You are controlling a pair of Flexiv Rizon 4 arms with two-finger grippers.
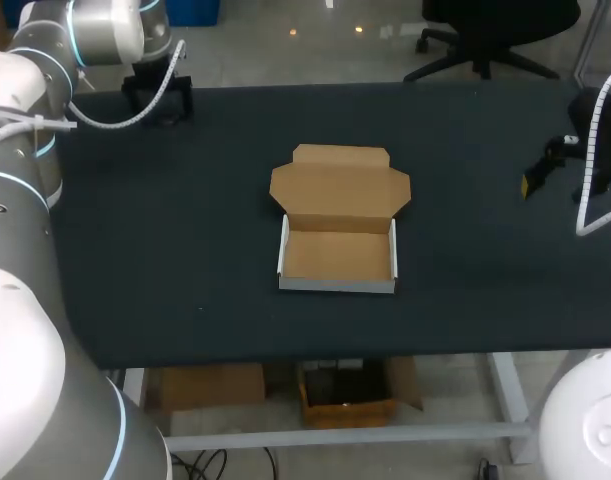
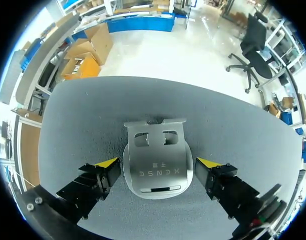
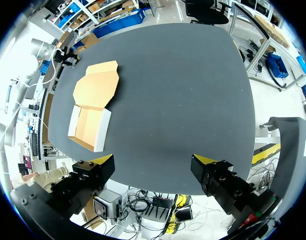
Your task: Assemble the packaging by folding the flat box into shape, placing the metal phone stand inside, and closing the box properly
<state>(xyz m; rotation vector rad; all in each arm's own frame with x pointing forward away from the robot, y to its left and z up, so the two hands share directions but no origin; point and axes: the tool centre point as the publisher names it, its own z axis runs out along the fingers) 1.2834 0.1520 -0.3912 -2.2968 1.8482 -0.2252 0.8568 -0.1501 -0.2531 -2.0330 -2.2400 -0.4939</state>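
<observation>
The cardboard box (image 1: 337,232) lies folded into a shallow tray in the middle of the table, its lid (image 1: 340,183) laid back flat behind it. It is empty. In the left wrist view the silver metal phone stand (image 2: 155,150) lies flat on the table between the spread fingers of my left gripper (image 2: 157,164), which is open, with a tip close on each side. In the head view this gripper (image 1: 157,95) is at the far left corner and hides the stand. My right gripper (image 1: 543,168) hangs open near the right edge, far from the box (image 3: 91,109).
The dark table (image 1: 185,250) has nothing else on it. There is wide free room around the box on every side. In the right wrist view my right gripper (image 3: 153,164) hovers over the table's edge (image 3: 158,187).
</observation>
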